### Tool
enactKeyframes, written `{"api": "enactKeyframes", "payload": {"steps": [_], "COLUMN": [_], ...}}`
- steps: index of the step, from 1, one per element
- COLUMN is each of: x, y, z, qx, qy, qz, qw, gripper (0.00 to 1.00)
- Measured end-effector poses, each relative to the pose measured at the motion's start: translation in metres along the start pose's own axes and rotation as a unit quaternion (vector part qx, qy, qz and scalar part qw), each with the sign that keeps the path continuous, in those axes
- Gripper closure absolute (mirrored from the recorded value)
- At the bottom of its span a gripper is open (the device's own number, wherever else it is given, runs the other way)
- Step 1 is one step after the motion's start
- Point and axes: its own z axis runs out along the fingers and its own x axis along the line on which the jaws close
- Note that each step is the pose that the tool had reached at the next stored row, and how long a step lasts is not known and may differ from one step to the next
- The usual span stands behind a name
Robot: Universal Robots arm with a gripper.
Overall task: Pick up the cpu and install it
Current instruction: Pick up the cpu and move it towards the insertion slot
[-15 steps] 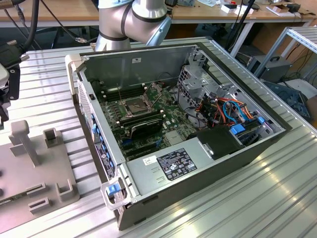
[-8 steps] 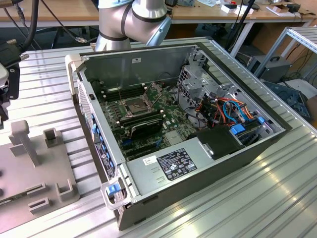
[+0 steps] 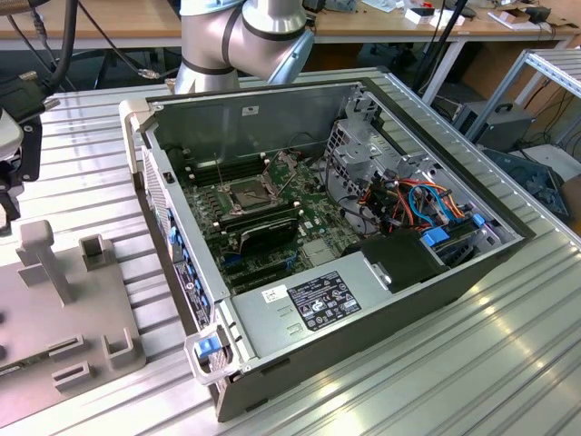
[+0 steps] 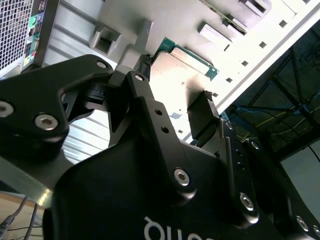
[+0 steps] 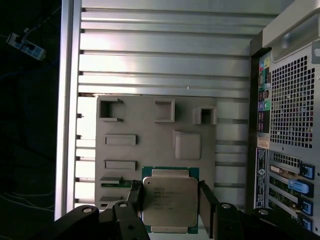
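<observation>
Cpu (image 5: 169, 202) is what all this is for, though it is the smallest thing in the room, so I'll work down to it. Biggest is the ribbed aluminium worktop (image 3: 508, 363), and on it lies the open grey steel computer case (image 3: 254, 118), its green motherboard (image 3: 313, 222) facing up with the dark square socket (image 3: 247, 193) near the middle. Whether the socket's metal frame stands open I can't make out from here. Beside the case, toward the exterior view's left, rests the flat grey plastic holder plate (image 5: 150, 135) with its moulded recesses. In both wrist views the black two-fingered pincer (image 5: 170, 186) hangs over that plate, and its fingers (image 5: 206, 197) are pinching the cpu, a thin square chip with a dull silver-grey metal top and a green rim, by two opposite edges. The chip looks large against the plate's recesses, so I judge it is carried clear of the plate, not lying in it. It sits square and level between the fingers. To do this well, I'd say the hold must stay on the edges only, firm enough that the chip cannot tilt or slip, with the arm moving smoothly and the chip kept flat.
</observation>
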Motion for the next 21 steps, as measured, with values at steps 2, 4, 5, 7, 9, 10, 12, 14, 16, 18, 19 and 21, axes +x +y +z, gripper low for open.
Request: {"api": "enactKeyframes", "payload": {"steps": [2, 4, 5, 7, 9, 10, 12, 14, 16, 18, 19, 21], "x": [-0.0008, -0.0015, -0.0018, -0.0026, -0.0036, -0.0041, -0.005, -0.0057, -0.0065, -0.0072, -0.0076, -0.0083], "y": [0.0, 0.0, 0.0, -0.0001, -0.0001, -0.0001, -0.0001, -0.0002, -0.0002, -0.0002, -0.0002, -0.0003], "z": [0.0, -0.0001, 0.0, 0.0, -0.0001, -0.0001, -0.0001, -0.0001, -0.0001, -0.0001, -0.0001, -0.0001], "qx": [0.0, 0.0, 0.0, 0.0, 0.0, 0.0, 0.0, 0.0, 0.0, 0.0, 0.0, 0.0], "qy": [0.0, 0.0, 0.0, 0.0, 0.0, 0.0, 0.0, 0.0, 0.0, 0.0, 0.0, 0.0], "qz": [0.0, 0.0, 0.0, 0.0, 0.0, 0.0, 0.0, 0.0, 0.0, 0.0, 0.0, 0.0], "qw": [1.0, 1.0, 1.0, 1.0, 1.0, 1.0, 1.0, 1.0, 1.0, 1.0, 1.0, 1.0], "gripper": [0.45, 0.45, 0.45, 0.45, 0.45, 0.45, 0.45, 0.45, 0.45, 0.45, 0.45, 0.45]}}
